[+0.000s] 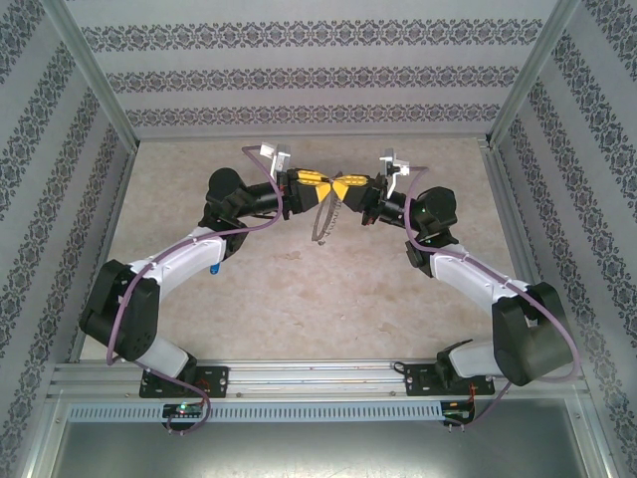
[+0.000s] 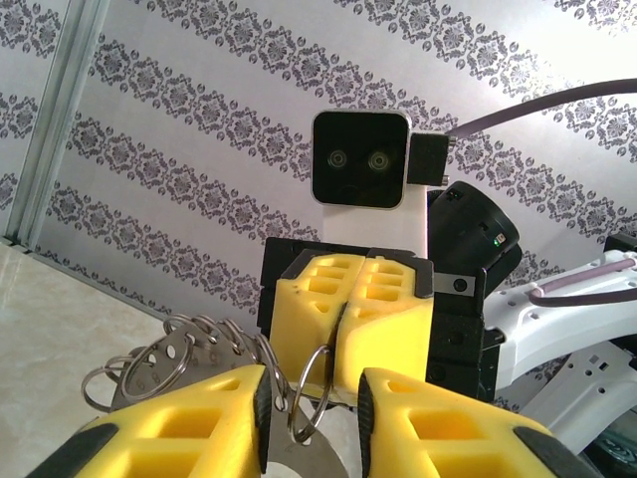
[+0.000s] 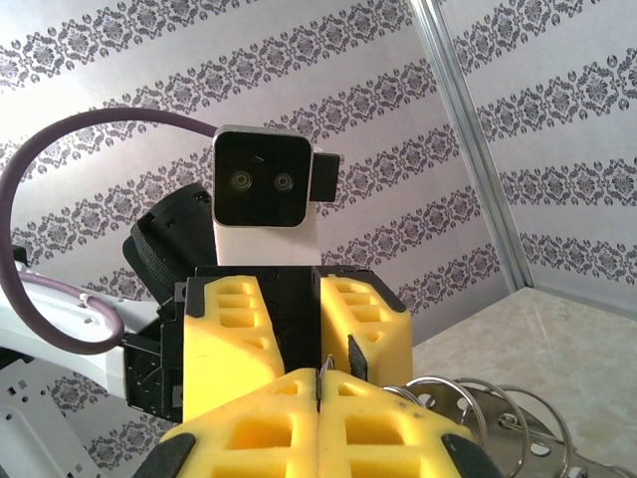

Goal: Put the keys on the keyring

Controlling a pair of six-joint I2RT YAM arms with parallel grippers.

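Side walls (image 1: 70,199) well off; right jaws pinch keyring (image 1: 321,224), left jaws apart.

Tip to tip over far middle of the table (image 1: 299,299)
Left tool (image 1: 324,183) facing right tool (image 1: 348,186), keyring (image 1: 321,221) hanging between, just below.

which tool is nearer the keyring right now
Right. The right tool is shut on the keyring, touching it. The left tool is open, its fingers on either side of one loop, apparently not clamping it.
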